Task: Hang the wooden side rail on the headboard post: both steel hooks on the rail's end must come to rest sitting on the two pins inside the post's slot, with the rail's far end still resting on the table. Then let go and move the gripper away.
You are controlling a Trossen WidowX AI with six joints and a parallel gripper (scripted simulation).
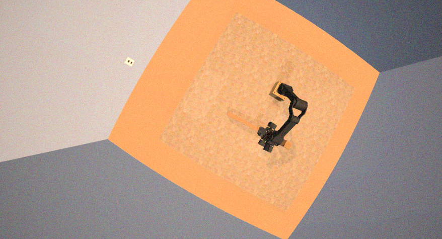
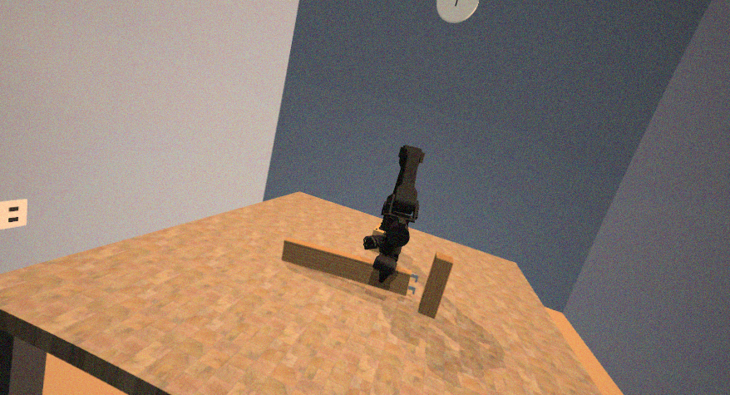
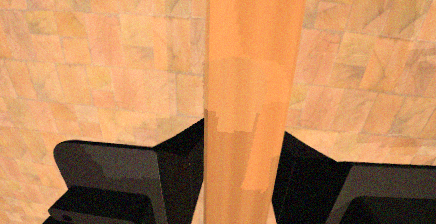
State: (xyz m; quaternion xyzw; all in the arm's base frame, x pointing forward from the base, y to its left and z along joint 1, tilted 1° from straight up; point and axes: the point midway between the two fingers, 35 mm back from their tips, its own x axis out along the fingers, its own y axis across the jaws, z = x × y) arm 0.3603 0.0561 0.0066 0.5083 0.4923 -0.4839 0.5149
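The wooden side rail stands on its narrow edge, roughly in line with the headboard post. My gripper is shut on the rail near its hook end, with one finger on each side. Two steel hooks stick out from that end in the exterior view, a short gap from the post. The hook end appears slightly above the table; exact height is unclear. The headboard post stands upright. Its slot and pins are hidden. The hooks are hidden in the top view and outside the wrist view.
The arm's yellowish base block stands on the square table. The arm reaches over the rail beside the post and covers part of both in the top view. The table's near edge shows at lower left in the exterior view.
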